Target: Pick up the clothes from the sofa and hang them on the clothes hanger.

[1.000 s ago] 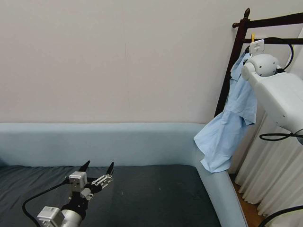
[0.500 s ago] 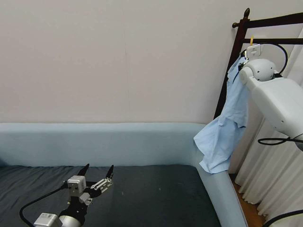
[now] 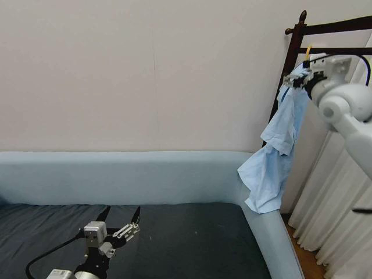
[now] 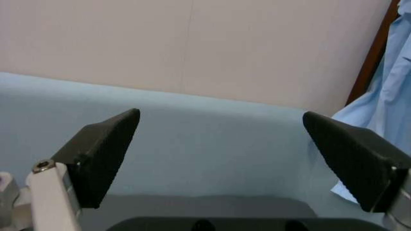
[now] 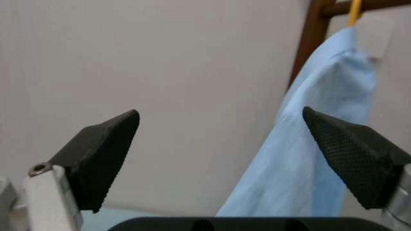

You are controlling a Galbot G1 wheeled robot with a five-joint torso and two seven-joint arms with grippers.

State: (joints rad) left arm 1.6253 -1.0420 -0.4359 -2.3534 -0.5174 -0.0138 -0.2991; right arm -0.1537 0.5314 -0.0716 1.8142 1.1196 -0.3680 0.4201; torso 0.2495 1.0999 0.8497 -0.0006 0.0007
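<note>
no legible text, labels, nos. anywhere

The shirt (image 3: 278, 157) is a plain pale blue, with no print. The sofa (image 3: 116, 174) has a light blue back and arm and a dark charcoal seat cushion (image 3: 192, 238). The clothes hanger (image 3: 292, 46) is dark reddish-brown wood with a small yellow strip (image 3: 308, 51). The wall (image 3: 145, 75) is cream and the curtains (image 3: 331, 221) are white. The left gripper (image 3: 122, 210) has black fingers (image 4: 103, 149).

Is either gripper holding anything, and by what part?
Nothing is held. The right gripper is open near the top of the hung shirt; the left gripper is open above the sofa.
</note>
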